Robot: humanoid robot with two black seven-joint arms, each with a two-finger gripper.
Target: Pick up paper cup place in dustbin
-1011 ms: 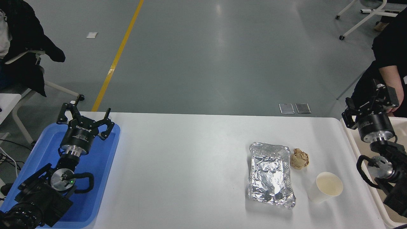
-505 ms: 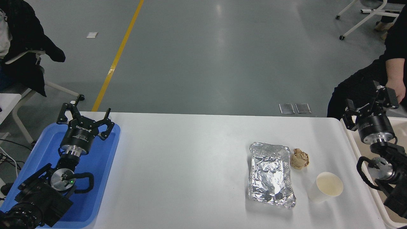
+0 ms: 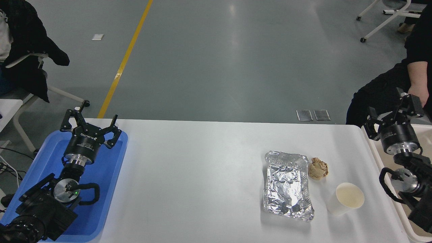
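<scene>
The paper cup [image 3: 344,199] stands upright on the white table [image 3: 202,175] at the front right, white with a cream inside. The dustbin [image 3: 372,148] is the cream-beige bin at the table's right edge; only its left rim and part of its inside show. My right gripper [image 3: 393,113] is open and empty above the bin's far end, well behind and to the right of the cup. My left gripper [image 3: 90,118] is open and empty, parked over the blue tray at the lower left.
A crinkled foil tray [image 3: 287,185] lies just left of the cup, with a crumpled brown paper ball [image 3: 318,168] at its far right corner. A blue shallow tray [image 3: 111,162] sits at the left. A person's arm [image 3: 415,77] in a black sleeve hangs behind my right gripper.
My right gripper has shifted slightly to the right over the bin. The person's arm behind it has moved up and back. The cup and the left arm have not moved.
</scene>
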